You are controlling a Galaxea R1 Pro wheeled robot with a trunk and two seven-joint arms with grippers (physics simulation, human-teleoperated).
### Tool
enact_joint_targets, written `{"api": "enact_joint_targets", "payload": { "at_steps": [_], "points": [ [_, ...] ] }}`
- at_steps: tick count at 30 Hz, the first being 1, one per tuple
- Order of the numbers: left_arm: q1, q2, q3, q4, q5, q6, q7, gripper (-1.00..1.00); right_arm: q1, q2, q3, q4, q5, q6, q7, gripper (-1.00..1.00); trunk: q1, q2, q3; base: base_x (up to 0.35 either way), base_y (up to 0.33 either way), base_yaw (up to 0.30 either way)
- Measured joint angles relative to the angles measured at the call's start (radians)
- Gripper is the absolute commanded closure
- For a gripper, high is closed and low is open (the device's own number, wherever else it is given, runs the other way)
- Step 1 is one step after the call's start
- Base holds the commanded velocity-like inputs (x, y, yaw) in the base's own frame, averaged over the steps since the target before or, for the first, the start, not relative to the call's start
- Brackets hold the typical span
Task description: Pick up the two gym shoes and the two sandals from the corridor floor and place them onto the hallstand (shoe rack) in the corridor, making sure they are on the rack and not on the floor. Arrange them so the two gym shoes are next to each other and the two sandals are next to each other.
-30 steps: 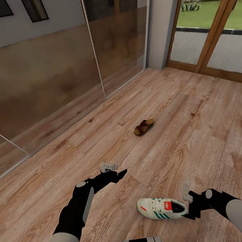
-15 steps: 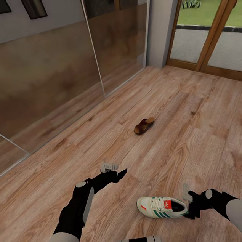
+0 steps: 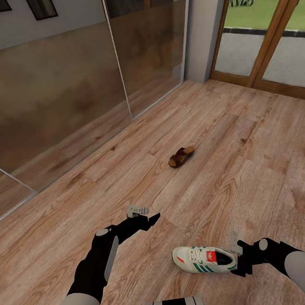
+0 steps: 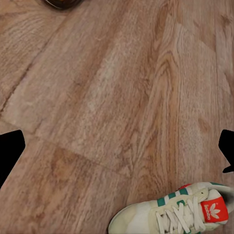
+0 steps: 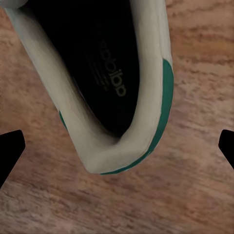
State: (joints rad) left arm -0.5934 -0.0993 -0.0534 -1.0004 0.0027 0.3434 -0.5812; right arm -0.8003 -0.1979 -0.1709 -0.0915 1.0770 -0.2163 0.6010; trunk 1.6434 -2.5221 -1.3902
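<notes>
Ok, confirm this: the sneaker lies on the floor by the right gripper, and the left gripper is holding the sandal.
Wrong on the sandal: in the head view it lies on the floor, apart from the left gripper, which holds nothing. The sneaker does lie by the right gripper.

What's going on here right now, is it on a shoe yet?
Not yet. The right gripper hangs open just behind the heel of a white gym shoe lying on the corridor floor, its wrist camera looking into the shoe's opening. The left gripper is open and empty over bare planks. One brown sandal lies farther ahead, near the mirrored wardrobe doors.
</notes>
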Motion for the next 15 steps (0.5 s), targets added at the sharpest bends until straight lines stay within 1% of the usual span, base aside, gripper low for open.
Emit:
{"api": "enact_joint_targets", "payload": {
  "at_steps": [2, 6, 15],
  "points": [
    [0.000, 0.000, 0.000, 0.000, 0.000, 0.000, 0.000, -1.00, 0.000, 0.000, 0.000, 0.000, 0.000, 0.000, 0.000, -1.00, 0.000, 0.000, 0.000, 0.000, 0.000, 0.000],
    [0.000, 0.000, 0.000, 0.000, 0.000, 0.000, 0.000, -1.00, 0.000, 0.000, -0.001, -0.001, 0.000, 0.000, 0.001, -1.00, 0.002, -0.001, -0.016, 0.000, 0.000, -0.032],
    [0.000, 0.000, 0.000, 0.000, 0.000, 0.000, 0.000, -1.00, 0.000, 0.000, -0.002, -0.001, 0.000, 0.001, 0.001, -1.00, 0.002, -0.001, -0.019, 0.000, 0.000, -0.019]
  ]
}}
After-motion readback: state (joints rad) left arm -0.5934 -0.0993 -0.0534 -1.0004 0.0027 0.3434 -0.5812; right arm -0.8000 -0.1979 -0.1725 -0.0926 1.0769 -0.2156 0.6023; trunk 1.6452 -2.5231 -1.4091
